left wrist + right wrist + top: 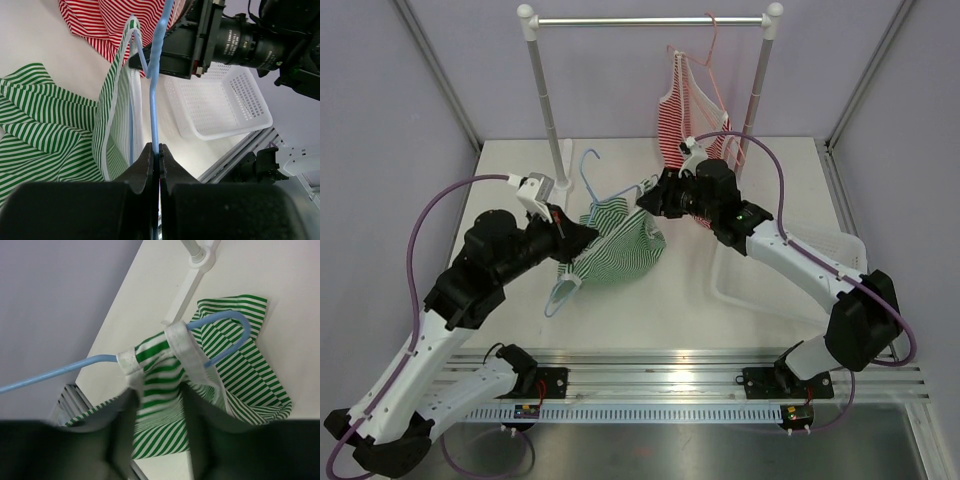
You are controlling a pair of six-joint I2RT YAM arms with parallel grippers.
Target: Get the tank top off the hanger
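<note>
On hanger (55, 373), green-striped tank top (157, 372).

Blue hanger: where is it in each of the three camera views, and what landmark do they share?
Top external: hanger left of centre, on the table.
Left wrist: hanger runs up the middle of the picture.
Right wrist: hanger crosses from the left edge to a bend at upper right.
Shared landmark: green top, strung on it.
</note>
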